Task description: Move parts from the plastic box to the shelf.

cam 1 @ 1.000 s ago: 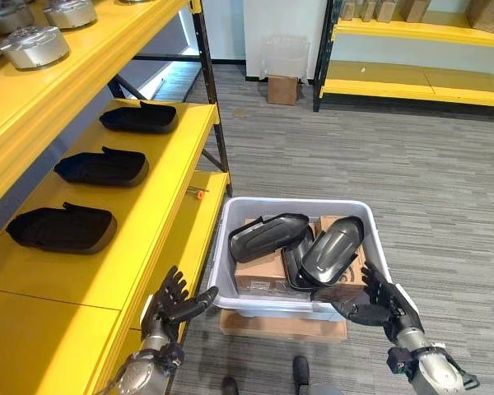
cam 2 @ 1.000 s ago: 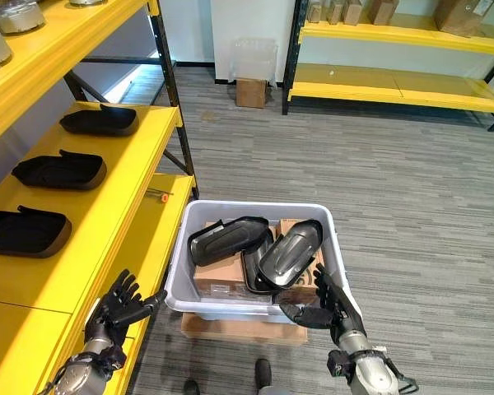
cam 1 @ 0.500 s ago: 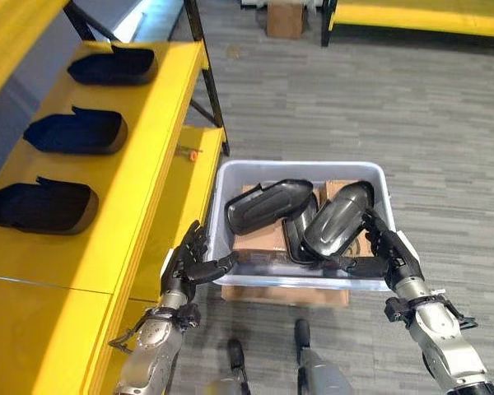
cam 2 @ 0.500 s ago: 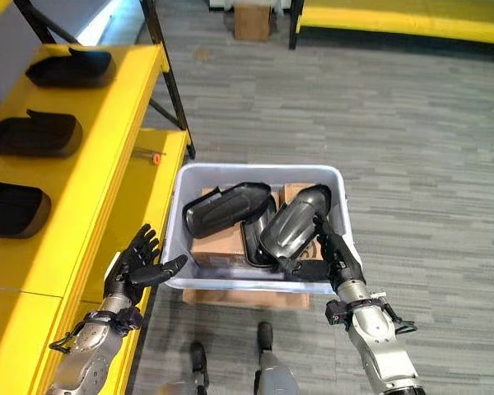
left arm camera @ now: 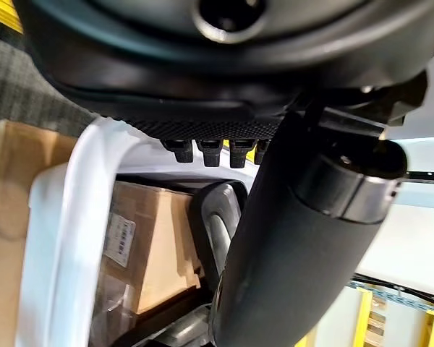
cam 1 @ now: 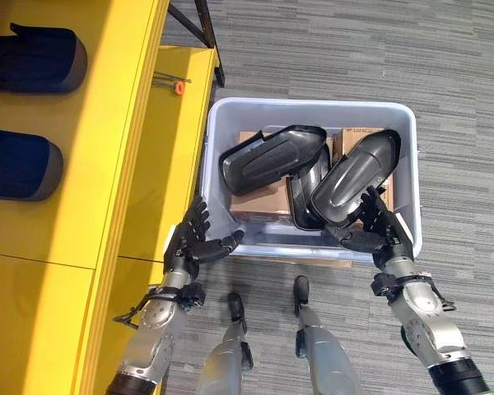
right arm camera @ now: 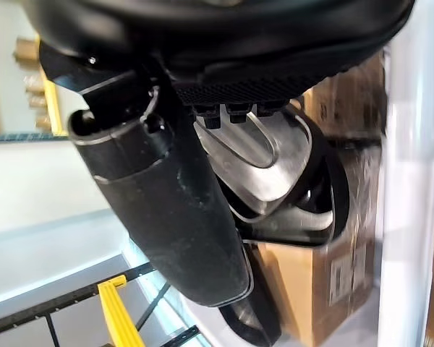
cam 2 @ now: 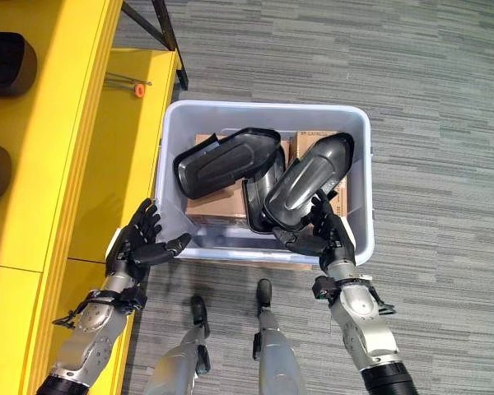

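Observation:
A pale grey plastic box [cam 1: 222, 115] stands on the floor beside the yellow shelf [cam 1: 107, 164]. It holds dark grey shell parts: one [cam 1: 267, 156] lying across the left, one [cam 1: 354, 177] leaning at the right, and a third [cam 1: 303, 196] under them, all on cardboard boxes [cam 1: 259, 199]. My left hand [cam 1: 196, 240] is open just outside the box's near left corner, thumb toward the rim [left arm camera: 65, 217]. My right hand [cam 1: 380, 234] is open at the near right rim, its fingers up against the lower end of the right part [right arm camera: 275, 181].
Two black parts [cam 1: 33, 58] [cam 1: 16, 164] lie on the shelf at the left. A lower yellow shelf board [cam 1: 169, 173] runs along the box's left side, with a small orange-tipped tool [cam 1: 171, 81] on it. Grey carpet lies to the right of the box.
The camera has tipped down onto the box. Both hands have come down toward the near rim and its corners, the right one reaching the right part's lower end.

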You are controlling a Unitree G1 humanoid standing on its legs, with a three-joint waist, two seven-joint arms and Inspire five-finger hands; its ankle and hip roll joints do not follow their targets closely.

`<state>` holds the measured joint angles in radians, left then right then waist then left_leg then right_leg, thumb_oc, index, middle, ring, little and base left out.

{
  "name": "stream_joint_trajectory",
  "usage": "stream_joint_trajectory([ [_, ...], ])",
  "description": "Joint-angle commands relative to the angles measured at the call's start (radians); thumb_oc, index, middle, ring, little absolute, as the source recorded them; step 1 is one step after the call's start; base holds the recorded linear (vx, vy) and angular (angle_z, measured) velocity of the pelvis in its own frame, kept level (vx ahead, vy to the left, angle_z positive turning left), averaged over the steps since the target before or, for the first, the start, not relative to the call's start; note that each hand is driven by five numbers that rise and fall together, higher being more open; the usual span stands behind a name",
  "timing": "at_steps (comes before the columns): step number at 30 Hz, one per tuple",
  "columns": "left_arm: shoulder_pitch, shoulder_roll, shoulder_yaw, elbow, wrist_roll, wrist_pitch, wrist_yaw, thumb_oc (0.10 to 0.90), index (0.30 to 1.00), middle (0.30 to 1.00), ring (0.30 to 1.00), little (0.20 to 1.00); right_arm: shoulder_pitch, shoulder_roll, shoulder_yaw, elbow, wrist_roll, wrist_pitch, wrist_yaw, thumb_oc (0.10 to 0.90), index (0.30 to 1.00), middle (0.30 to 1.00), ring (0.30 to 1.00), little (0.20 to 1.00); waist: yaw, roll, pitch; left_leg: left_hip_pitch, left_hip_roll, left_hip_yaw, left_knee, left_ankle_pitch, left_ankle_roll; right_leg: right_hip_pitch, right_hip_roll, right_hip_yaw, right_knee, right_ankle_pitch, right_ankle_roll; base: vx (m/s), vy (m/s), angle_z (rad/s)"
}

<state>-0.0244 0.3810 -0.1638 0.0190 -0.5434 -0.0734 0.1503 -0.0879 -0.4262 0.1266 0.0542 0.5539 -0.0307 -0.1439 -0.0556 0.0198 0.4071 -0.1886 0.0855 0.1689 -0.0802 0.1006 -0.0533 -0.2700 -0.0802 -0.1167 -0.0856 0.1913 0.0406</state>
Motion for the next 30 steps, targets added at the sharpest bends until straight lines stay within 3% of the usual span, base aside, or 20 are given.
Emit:
stream_joint_trajectory([
  [1,0.004,0.049,0.017,-0.094,0.003,-0.106,0.019,0.900,1.000,1.000,1.000,1.000,-0.048,0.006,0.015,-0.090,-0.005,-0.107,-0.011,0.900,1.000,1.000,1.000,1.000,-0.003,-0.053,-0.058,-0.033,0.061,-0.056,0.121,-0.085,-0.030,0.032,-0.153,0.028,0.049,-0.107,0.128,-0.04,0.018,0.00],
  [13,0.004,0.050,0.018,-0.114,0.002,-0.114,0.035,0.900,1.000,1.000,1.000,1.000,-0.136,0.037,0.049,-0.122,-0.068,-0.124,-0.070,0.900,1.000,1.000,1.000,1.000,0.014,-0.055,-0.049,-0.054,0.046,-0.058,0.097,-0.066,-0.025,0.016,-0.165,0.020,0.018,-0.075,0.133,-0.01,0.007,0.00],
  [30,-0.010,0.076,0.028,-0.158,0.000,-0.132,0.058,0.900,1.000,1.000,1.000,1.000,-0.258,-0.049,0.014,-0.081,-0.227,-0.101,-0.159,0.900,1.000,1.000,1.000,1.000,0.026,-0.043,-0.021,-0.106,0.043,-0.073,0.093,-0.048,-0.027,-0.026,-0.167,0.009,0.026,-0.072,0.131,0.00,-0.005,0.02],
])
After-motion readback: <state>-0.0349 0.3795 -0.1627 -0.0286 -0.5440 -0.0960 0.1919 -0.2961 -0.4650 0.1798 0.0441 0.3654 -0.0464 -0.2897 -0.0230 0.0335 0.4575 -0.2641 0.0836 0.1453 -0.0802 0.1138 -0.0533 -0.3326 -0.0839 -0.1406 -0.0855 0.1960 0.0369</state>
